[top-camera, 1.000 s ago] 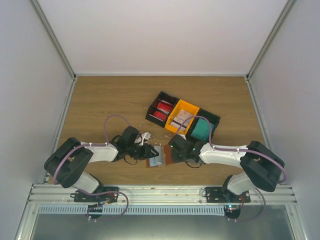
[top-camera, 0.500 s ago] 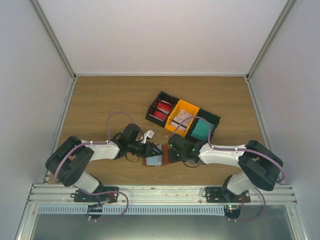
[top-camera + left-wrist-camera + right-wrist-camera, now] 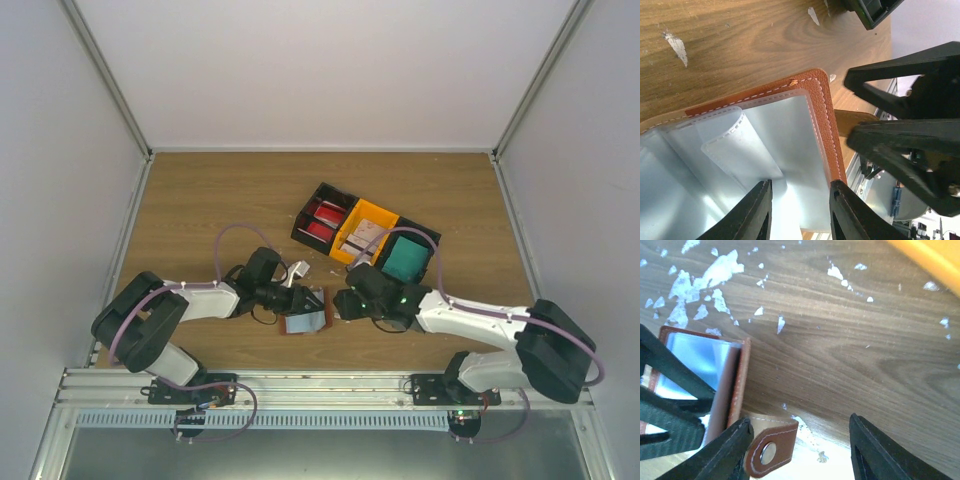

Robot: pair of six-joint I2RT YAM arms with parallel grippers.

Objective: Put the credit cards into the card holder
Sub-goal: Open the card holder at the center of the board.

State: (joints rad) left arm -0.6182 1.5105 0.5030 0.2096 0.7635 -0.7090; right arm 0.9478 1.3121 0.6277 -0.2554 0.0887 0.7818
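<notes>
The reddish-brown card holder [image 3: 305, 323] lies open near the table's front, its pale pockets [image 3: 765, 150] facing up. My left gripper [image 3: 307, 300] is over its far edge. In the left wrist view the left gripper [image 3: 800, 184] stands partly open, one fingertip on the pockets and the other at the leather edge [image 3: 822, 110]. My right gripper [image 3: 343, 303] is open just right of the holder, holding nothing. The snap tab [image 3: 771, 450] lies beside its left finger [image 3: 727, 450]. Red credit cards [image 3: 322, 222], whitish ones [image 3: 360, 240] and a teal one [image 3: 405, 260] rest in the tray.
The black-and-orange three-compartment tray [image 3: 345, 205] sits behind the grippers, angled toward the back left. Small white scraps [image 3: 715, 275] are scattered on the wood between the tray and the holder. Grey walls enclose the table on three sides.
My right gripper has opened, let go of the holder's flap and risen slightly. The holder now shows narrower under the left gripper, which has barely moved.
</notes>
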